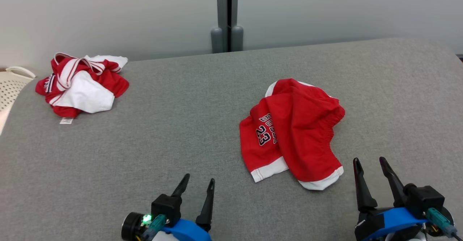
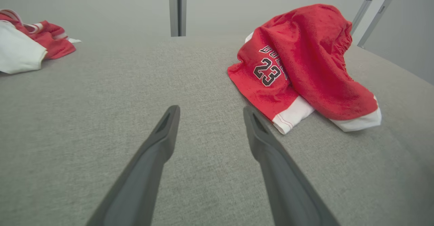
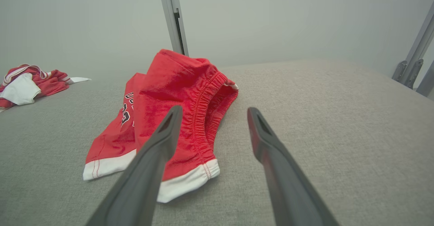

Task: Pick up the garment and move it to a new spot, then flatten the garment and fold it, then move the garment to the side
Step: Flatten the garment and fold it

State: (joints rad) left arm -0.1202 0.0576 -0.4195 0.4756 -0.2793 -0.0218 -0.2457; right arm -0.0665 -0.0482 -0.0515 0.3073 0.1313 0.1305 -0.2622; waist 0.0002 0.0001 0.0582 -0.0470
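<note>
Red basketball shorts (image 1: 296, 129), crumpled and partly doubled over on themselves, lie on the right-centre of the grey fabric-covered table (image 1: 181, 125). White hem bands edge both leg openings, which face the robot; the elastic waistband is gathered on the side toward the right gripper, as seen in the right wrist view (image 3: 176, 93). The visible leg panel bears the dark, white-outlined number "23" below a word beginning "BUL", its last letters lost under the fold (image 2: 305, 59).

Left gripper (image 1: 200, 177): fingers spread, holding nothing, poised over bare table near the shorts' left hem (image 2: 211, 108). Right gripper (image 1: 369, 159): fingers likewise spread and empty, just beside the nearer white hem on the shorts' right side; in its own wrist view its left finger crosses in front of the fabric (image 3: 214, 108), and contact cannot be judged.

A heap of red-and-white garments (image 1: 81, 85) sits at the table's far left, well apart from the shorts. A small white label (image 1: 66, 120) lies at its near edge, its print too small to read. A cream perforated basket (image 1: 11, 85) stands beyond the table's left edge; its contents cannot be made out. A grey post (image 1: 227, 16) rises behind the table.
</note>
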